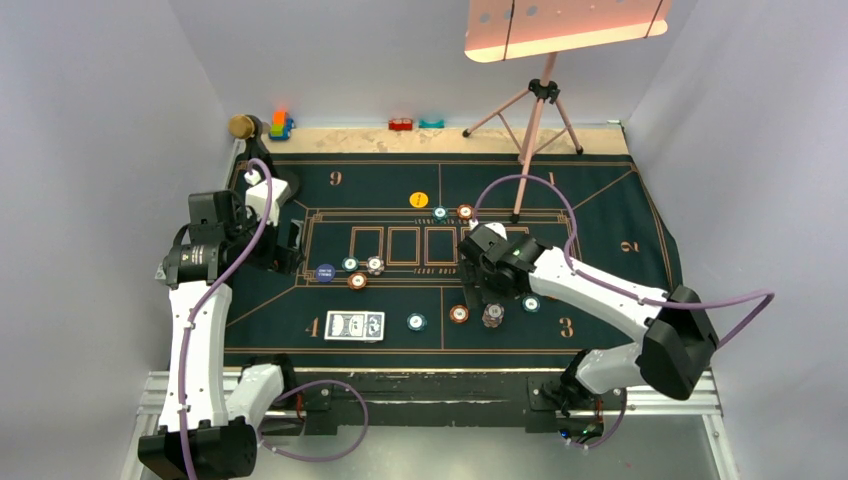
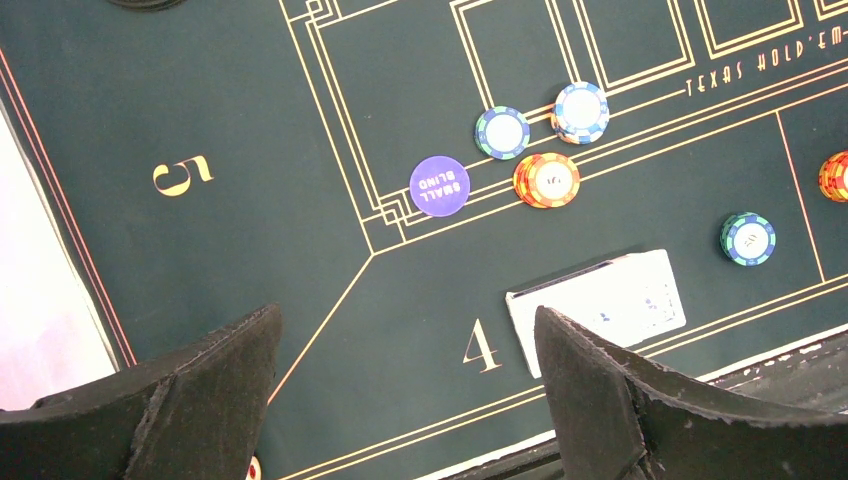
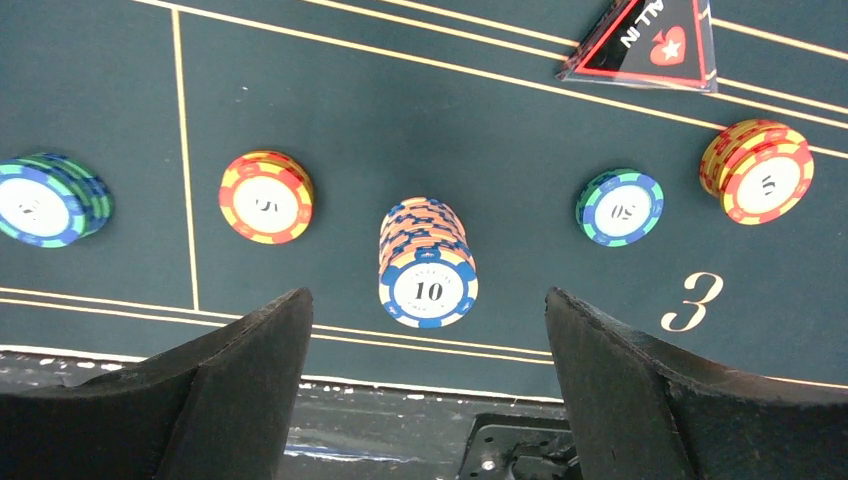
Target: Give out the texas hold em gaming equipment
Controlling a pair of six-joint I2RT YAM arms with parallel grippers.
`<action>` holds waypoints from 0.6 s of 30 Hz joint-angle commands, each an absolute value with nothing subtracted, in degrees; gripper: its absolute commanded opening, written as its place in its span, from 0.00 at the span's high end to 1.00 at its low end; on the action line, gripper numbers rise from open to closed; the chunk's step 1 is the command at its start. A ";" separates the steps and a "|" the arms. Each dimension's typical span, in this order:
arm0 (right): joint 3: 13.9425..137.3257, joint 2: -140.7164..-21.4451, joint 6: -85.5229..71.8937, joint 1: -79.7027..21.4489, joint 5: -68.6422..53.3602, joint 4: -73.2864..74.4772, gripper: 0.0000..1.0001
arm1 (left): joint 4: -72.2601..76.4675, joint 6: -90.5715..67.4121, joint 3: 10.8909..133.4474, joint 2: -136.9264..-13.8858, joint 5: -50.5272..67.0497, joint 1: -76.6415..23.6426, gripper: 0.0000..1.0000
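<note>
One tall chip stack (image 3: 428, 265), its top chip marked 10, stands on the green mat (image 3: 450, 120) near the gold number 3, just inside the line along the near edge. We see the right gripper (image 3: 425, 305) hanging over it with its jaws spread wide. One finger is on each side of the stack with bare felt between finger and chips, so nothing is held.

In the right wrist view an orange stack (image 3: 266, 196) sits on one side of the tall stack, with a teal stack (image 3: 45, 198) further out. On the other side are a short teal stack (image 3: 620, 207) and a second orange stack (image 3: 760, 172), with the red triangle marker (image 3: 650, 40) beyond them.

By the number 4 the playing cards (image 2: 600, 305) lie flat on the felt. Past them, at the corner of the inner gold frame, we find the purple small-blind button (image 2: 439, 186). Near it are some orange chips (image 2: 547, 180), a lone teal chip (image 2: 502, 132) and a blue-and-white stack (image 2: 581, 110).

The left gripper (image 2: 407, 320) hovers above the mat between the numbers 4 and 5, jaws wide apart and empty.

From above, the yellow button (image 1: 419, 199) lies on the far side of the row of card boxes. Small toy blocks (image 1: 280, 124) sit along the back edge, and a tripod (image 1: 540, 110) stands at the far right of the mat.
</note>
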State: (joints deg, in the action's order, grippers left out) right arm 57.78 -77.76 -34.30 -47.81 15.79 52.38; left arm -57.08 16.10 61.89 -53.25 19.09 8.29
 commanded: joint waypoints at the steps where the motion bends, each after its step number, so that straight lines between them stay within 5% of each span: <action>1: 54.85 -78.19 -35.75 -47.04 14.88 48.56 0.11 | -56.18 16.61 61.87 -53.37 20.10 8.79 0.00; 12: 50.05 -82.62 -35.60 -46.76 12.40 42.66 0.21 | -56.23 16.62 62.01 -53.72 19.89 8.74 0.00; 18: 48.71 -82.79 -35.77 -46.67 12.14 41.56 0.38 | -56.11 16.62 61.98 -53.90 19.85 8.79 0.00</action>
